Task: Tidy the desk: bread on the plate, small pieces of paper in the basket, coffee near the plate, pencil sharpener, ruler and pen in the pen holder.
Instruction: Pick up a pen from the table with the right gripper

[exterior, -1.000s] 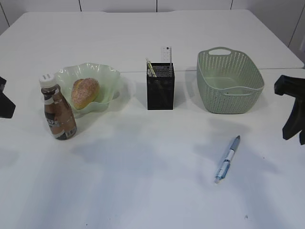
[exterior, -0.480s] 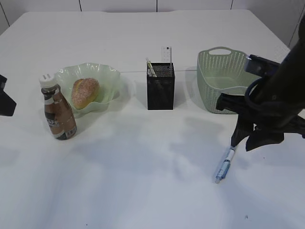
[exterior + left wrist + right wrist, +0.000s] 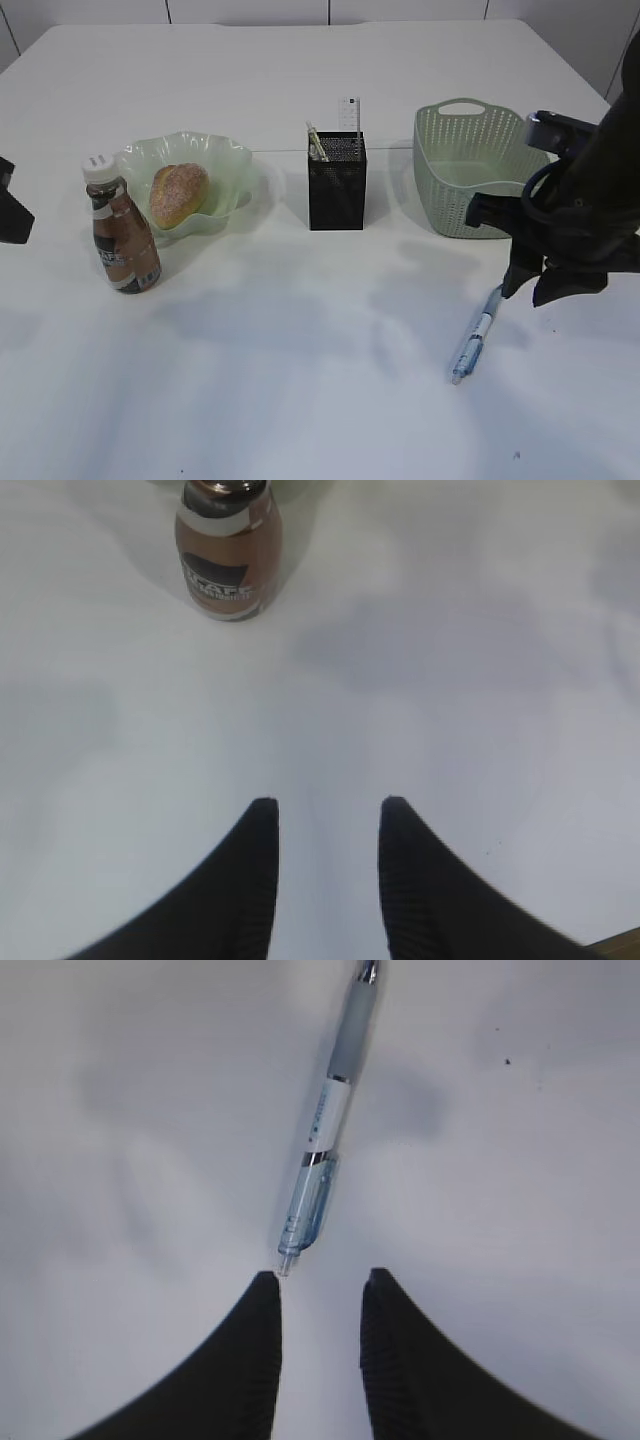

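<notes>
A blue and white pen [image 3: 477, 337] lies on the white table at the front right; in the right wrist view the pen [image 3: 322, 1145] points away from my open right gripper [image 3: 320, 1280], its clicker end just ahead of the left fingertip. In the exterior view my right gripper [image 3: 548, 290] hovers over the pen's far end. A bread roll [image 3: 179, 194] lies on the green plate [image 3: 225, 160]. A brown coffee bottle [image 3: 122, 238] stands beside the plate and shows in the left wrist view [image 3: 228, 550]. The black mesh pen holder [image 3: 337, 183] holds a ruler and a pencil. My left gripper [image 3: 323, 805] is open and empty.
A green plastic basket [image 3: 480, 175] stands at the back right, just behind my right arm. My left arm [image 3: 10, 212] rests at the table's left edge.
My right arm has swung in from the right edge and come down over the pen, then shifted slightly right. The left arm and all objects have stayed put.
</notes>
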`<act>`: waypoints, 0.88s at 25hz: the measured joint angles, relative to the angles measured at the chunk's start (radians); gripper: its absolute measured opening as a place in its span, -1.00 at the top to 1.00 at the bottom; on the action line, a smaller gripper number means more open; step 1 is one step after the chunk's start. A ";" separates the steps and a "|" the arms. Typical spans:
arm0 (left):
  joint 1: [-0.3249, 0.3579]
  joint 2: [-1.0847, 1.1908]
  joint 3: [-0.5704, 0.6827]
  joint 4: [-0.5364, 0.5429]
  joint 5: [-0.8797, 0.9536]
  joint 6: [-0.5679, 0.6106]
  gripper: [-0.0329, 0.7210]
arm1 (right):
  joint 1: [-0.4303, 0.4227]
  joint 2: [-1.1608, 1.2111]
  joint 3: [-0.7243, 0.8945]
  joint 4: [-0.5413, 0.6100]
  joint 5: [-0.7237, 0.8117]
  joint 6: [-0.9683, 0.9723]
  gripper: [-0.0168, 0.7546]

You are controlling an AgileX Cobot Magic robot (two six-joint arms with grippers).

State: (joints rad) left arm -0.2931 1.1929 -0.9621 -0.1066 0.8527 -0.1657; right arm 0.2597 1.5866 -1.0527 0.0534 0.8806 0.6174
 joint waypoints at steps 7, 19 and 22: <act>0.000 0.000 0.000 0.000 0.000 0.000 0.28 | -0.078 0.000 0.000 -0.001 -0.012 0.020 0.35; 0.000 0.000 0.000 -0.032 0.000 0.044 0.28 | -0.093 0.076 -0.039 0.016 -0.034 0.024 0.35; 0.000 0.000 0.000 -0.072 0.000 0.087 0.28 | -0.093 0.100 -0.074 0.016 -0.034 0.024 0.35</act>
State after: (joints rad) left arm -0.2931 1.1929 -0.9621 -0.1785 0.8527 -0.0785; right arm 0.1663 1.6865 -1.1262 0.0694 0.8466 0.6416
